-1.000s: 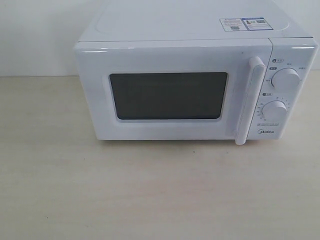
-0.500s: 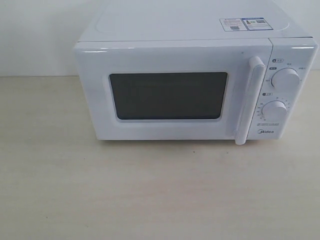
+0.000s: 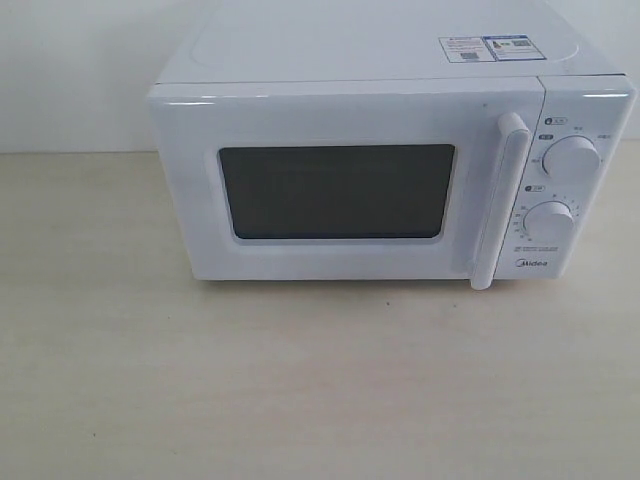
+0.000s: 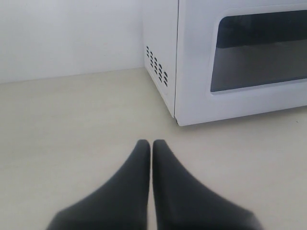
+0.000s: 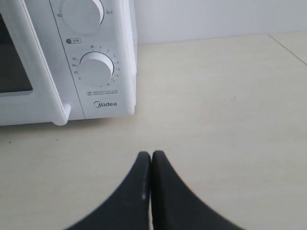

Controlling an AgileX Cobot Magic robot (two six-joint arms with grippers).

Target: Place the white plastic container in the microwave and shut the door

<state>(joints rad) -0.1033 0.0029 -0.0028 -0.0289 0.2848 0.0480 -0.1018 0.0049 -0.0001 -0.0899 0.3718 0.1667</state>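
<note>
The white Midea microwave (image 3: 345, 150) stands on the pale table, its door (image 3: 340, 190) shut flat, with a dark window and a tall bar handle (image 3: 500, 200). Two round knobs (image 3: 570, 158) sit to the right of the handle. The white plastic container is out of view in every frame. My left gripper (image 4: 151, 142) is shut with nothing in it, above the table off the microwave's (image 4: 240, 57) left front corner. My right gripper (image 5: 151, 154) is also shut and empty, above the table in front of the microwave's (image 5: 72, 57) knob panel. Neither gripper shows in the exterior view.
The pale wooden table (image 3: 300, 380) spreads out in front of the microwave. A white wall (image 3: 70, 70) rises behind it. Vent slots (image 4: 157, 66) mark the microwave's left side. Stickers (image 3: 485, 47) lie on its top.
</note>
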